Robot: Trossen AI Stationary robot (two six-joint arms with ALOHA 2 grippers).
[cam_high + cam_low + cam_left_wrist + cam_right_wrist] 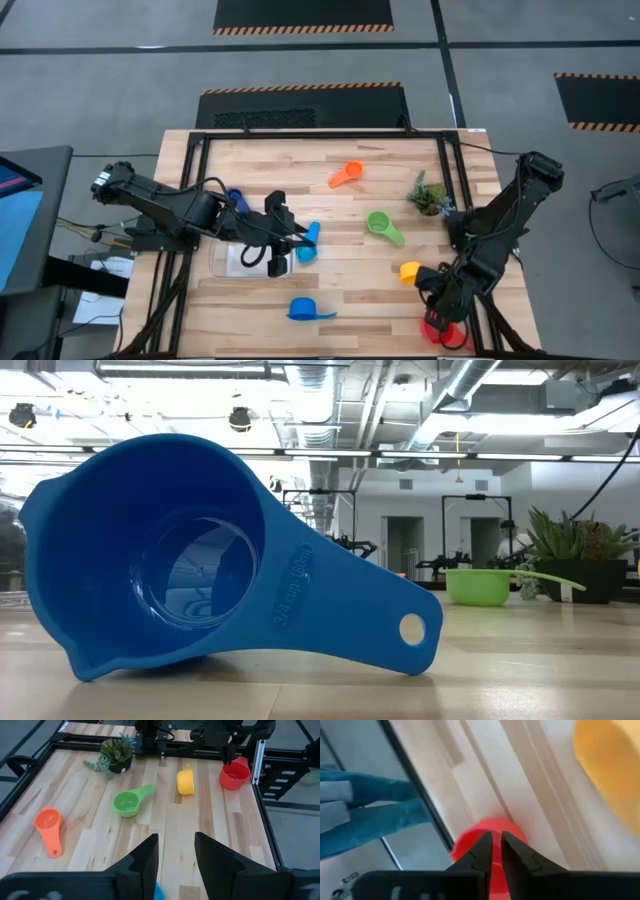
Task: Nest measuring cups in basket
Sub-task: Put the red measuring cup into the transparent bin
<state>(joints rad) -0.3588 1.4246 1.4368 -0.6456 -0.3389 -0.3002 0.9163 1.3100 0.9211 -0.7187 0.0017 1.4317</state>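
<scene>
Wooden table (330, 290): red cup (490, 840) is still below right gripper (493, 851), fingers narrowly parted; firm closure and lift needed. Left gripper (174, 855) spread over basket (228, 262).

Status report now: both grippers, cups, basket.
Left gripper open above light-blue cup beside clear plastic basket. Right gripper narrowly parted above red plastic cup, table's edge. Orange, green, yellow cups loose.
</scene>
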